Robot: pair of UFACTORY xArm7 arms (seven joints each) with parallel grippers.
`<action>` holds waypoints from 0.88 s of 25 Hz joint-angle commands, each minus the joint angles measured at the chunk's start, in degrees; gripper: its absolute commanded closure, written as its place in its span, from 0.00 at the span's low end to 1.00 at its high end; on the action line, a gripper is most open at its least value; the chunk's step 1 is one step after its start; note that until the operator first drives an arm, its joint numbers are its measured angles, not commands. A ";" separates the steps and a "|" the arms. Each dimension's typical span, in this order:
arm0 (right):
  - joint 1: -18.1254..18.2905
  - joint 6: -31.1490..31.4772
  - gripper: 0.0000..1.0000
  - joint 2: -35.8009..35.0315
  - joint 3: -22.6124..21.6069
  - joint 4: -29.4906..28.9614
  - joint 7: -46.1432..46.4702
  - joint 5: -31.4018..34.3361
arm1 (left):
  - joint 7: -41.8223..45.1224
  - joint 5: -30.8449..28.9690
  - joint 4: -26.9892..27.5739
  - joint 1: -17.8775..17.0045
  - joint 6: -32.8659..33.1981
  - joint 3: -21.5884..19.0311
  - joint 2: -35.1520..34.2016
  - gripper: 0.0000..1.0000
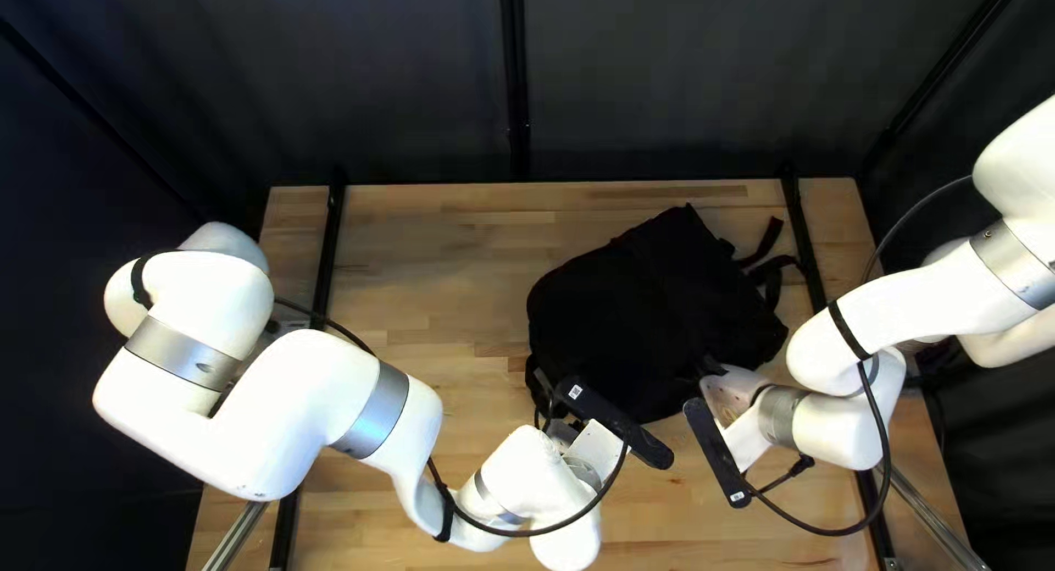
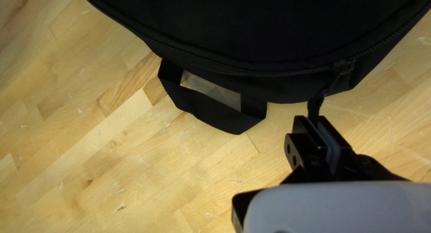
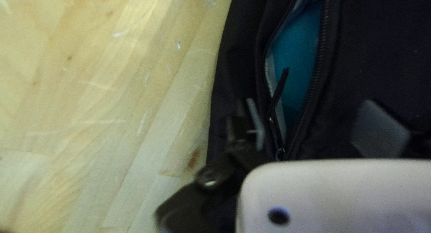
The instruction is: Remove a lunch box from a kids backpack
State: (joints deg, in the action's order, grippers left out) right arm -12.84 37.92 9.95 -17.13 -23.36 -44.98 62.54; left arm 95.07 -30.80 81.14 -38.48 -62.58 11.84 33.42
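Top left view, backpack [image 1: 648, 307] beside left tool [image 1: 558, 429], pinching zipper pull [image 2: 315, 105], and right tool [image 1: 712, 370], spread empty

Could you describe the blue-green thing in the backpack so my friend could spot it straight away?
On the wooden table lies a black backpack. By my right pincer, the backpack's zipper gapes, showing a blue-green thing inside. Its color sets it apart from the black zipper tab and pale lining beside it.
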 commanded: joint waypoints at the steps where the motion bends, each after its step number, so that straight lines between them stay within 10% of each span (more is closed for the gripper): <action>1: 0.46 -0.47 1.00 0.97 0.46 0.81 0.33 1.18 | 0.13 -0.11 -0.18 -0.10 0.02 0.02 -0.15 1.00; 17: -0.41 1.43 1.00 2.37 0.53 0.95 4.59 -2.43 | 0.90 -1.00 -2.45 -0.62 0.61 0.19 -1.73 1.00; 18: -0.47 1.39 0.00 2.25 0.51 0.83 4.69 -2.60 | 0.94 -1.03 -2.50 -0.64 0.62 0.20 -1.76 1.00; 22: -0.15 1.75 0.00 -0.15 0.85 -2.78 6.96 -2.87 | 0.96 -1.15 -2.31 -0.77 0.56 0.18 -1.74 1.00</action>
State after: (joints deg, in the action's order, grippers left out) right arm -13.23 39.44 11.18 -16.55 -24.02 -39.53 59.86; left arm 96.01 -31.89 78.80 -39.20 -62.00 12.03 31.71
